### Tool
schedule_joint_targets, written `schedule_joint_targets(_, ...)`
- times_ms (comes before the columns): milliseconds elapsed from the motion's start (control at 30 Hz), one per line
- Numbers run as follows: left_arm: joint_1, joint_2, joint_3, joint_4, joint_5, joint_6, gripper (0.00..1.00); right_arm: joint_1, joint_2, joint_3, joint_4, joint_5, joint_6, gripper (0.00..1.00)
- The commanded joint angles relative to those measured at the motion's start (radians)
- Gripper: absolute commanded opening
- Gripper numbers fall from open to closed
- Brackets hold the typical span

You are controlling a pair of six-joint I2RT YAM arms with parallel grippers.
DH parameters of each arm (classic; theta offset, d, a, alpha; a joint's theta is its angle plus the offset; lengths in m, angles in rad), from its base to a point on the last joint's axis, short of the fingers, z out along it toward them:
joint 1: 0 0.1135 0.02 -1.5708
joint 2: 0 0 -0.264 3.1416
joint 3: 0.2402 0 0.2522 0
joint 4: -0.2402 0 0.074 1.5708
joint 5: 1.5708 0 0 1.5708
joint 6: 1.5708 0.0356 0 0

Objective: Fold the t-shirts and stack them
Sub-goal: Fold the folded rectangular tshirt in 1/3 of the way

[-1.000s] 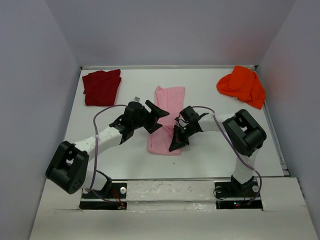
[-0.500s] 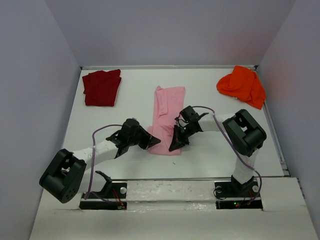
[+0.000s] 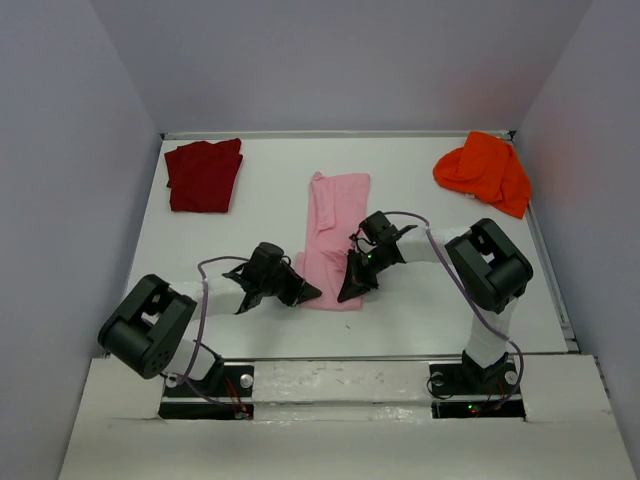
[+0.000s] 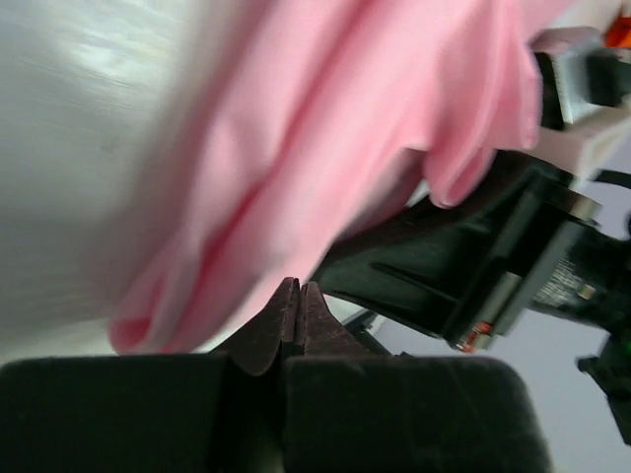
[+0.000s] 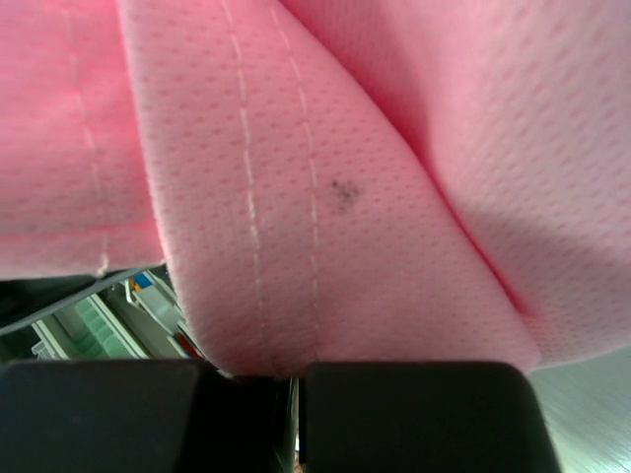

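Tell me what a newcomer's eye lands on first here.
The light pink t-shirt, a long folded strip at centre, draws the eye, with both claws at its near end. The right claw is shut on its hem, and the left claw is shut at the near-left corner, its hold on cloth unclear. Next come the dark red t-shirt, folded flat at the far left, and the orange t-shirt, bunched in a heap at the far right.

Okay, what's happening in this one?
Both arms work on the pink t-shirt, folded into a strip in the middle. The right hand is shut on its near hem. The left hand is shut at the near left corner; whether it has caught cloth is unclear. The dark red t-shirt lies folded at the far left, the orange t-shirt crumpled at the far right.
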Motion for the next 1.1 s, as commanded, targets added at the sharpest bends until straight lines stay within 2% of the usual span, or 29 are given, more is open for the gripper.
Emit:
schedule_joint_targets(0, -0.012, 0.090, 0.015, 0.030, 0.058, 0.025, 0.00, 0.010, -0.003, 0.033, -0.008, 0.032, -0.020, 0.00)
schedule_joint_targets(300, -0.021, 0.183, 0.032, 0.047, 0.070, 0.028, 0.00, -0.010, -0.051, 0.071, -0.049, 0.043, -0.032, 0.00)
schedule_joint_targets(333, -0.022, 0.196, 0.030, 0.052, 0.078, 0.028, 0.00, -0.010, -0.061, 0.077, -0.057, 0.046, -0.032, 0.12)
schedule_joint_targets(367, -0.027, 0.208, 0.032, 0.059, 0.084, 0.027, 0.00, -0.021, -0.075, 0.091, -0.069, 0.051, -0.032, 0.18)
schedule_joint_targets(400, -0.030, 0.212, 0.030, 0.062, 0.085, 0.023, 0.00, -0.031, -0.087, 0.097, -0.077, 0.052, -0.031, 0.20)
schedule_joint_targets(633, -0.039, 0.225, 0.038, 0.070, 0.090, 0.019, 0.00, -0.123, -0.120, 0.062, -0.091, 0.091, -0.068, 0.19)
schedule_joint_targets(933, -0.042, 0.228, 0.052, 0.070, 0.104, 0.022, 0.00, -0.156, 0.017, 0.128, -0.079, 0.129, -0.134, 0.14)
schedule_joint_targets(1067, -0.042, 0.213, 0.046, 0.067, 0.107, 0.019, 0.00, -0.156, 0.093, 0.233, -0.072, 0.157, -0.154, 0.13)
